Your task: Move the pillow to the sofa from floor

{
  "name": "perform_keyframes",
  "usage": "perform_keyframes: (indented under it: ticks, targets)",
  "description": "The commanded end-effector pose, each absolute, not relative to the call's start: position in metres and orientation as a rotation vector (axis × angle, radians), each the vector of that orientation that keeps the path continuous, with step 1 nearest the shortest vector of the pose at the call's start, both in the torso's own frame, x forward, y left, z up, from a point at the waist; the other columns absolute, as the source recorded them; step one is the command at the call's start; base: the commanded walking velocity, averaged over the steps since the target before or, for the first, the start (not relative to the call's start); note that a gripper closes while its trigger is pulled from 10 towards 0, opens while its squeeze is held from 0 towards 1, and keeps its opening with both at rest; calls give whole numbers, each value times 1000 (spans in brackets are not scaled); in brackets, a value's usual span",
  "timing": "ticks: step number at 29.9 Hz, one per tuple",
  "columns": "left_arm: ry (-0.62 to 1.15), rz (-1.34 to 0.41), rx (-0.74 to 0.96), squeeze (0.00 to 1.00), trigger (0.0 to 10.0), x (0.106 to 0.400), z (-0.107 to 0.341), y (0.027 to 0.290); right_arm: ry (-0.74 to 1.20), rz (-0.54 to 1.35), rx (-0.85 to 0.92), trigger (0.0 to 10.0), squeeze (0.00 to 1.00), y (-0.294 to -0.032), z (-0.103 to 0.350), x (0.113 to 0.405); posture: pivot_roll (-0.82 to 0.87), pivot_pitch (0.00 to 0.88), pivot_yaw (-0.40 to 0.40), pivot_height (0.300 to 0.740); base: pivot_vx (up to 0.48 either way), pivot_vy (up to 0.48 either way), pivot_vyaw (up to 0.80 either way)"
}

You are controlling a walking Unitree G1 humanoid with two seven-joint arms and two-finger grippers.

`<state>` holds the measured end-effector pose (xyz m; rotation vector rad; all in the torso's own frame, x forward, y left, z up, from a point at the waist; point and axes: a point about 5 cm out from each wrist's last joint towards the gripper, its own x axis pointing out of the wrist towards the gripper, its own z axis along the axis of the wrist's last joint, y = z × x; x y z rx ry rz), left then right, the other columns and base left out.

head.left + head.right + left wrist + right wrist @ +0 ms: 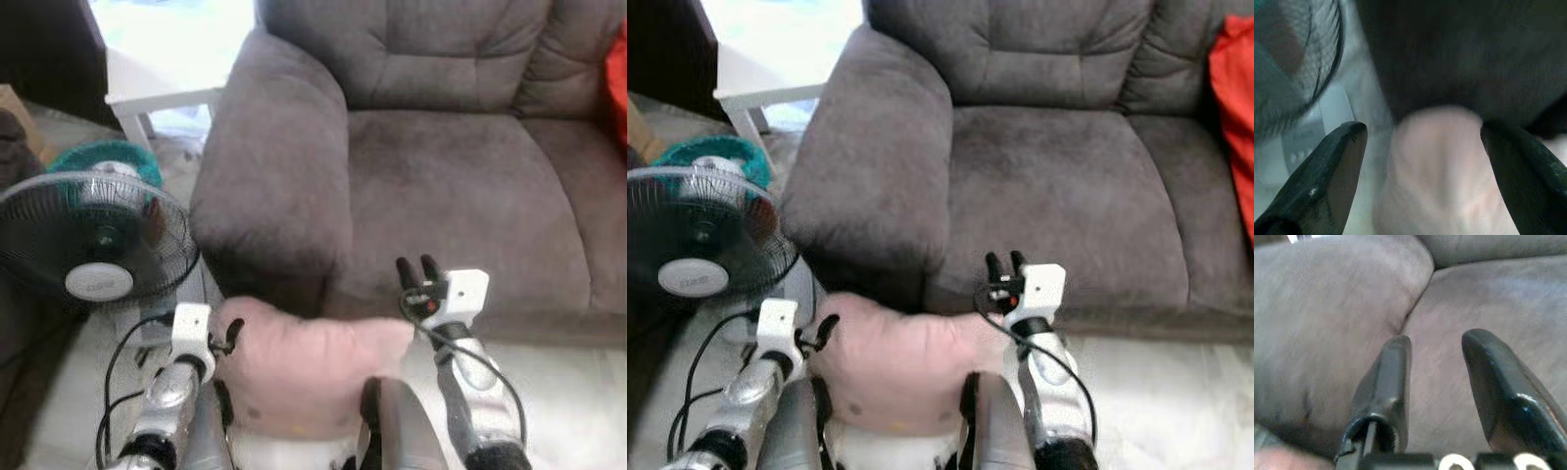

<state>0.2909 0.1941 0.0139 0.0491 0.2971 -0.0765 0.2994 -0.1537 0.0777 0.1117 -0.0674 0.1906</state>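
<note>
A grey sofa filled the room ahead of me, a fan on the floor to its left. My left gripper was spread wide against the pillow's left edge; the pillow sat low before the sofa's front. My right gripper was released, empty, above its right corner. I judged I should squeeze both sides evenly before lifting.

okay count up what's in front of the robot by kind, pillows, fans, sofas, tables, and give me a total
Pink pillow: 1
Red cushion: 1
Grey sofa: 1
Electric fan: 1
White table: 1
Total: 5
</note>
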Motion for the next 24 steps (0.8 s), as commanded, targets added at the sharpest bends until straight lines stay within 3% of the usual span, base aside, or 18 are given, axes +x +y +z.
perform_keyframes:
  ticks: [1, 24]
  targets:
    - [309, -107, 46, 0, 10000, 288, 9, 184, -58, 154, 109, 10000, 0, -165, 74, 295, 118, 126, -62, 476, 428, 0, 0]
    - [477, -155, -52, 0, 10000, 270, -16, 180, -49, 157, 109, 10000, 0, -164, 73, 295, 117, 129, -60, 476, 18, 0, 0]
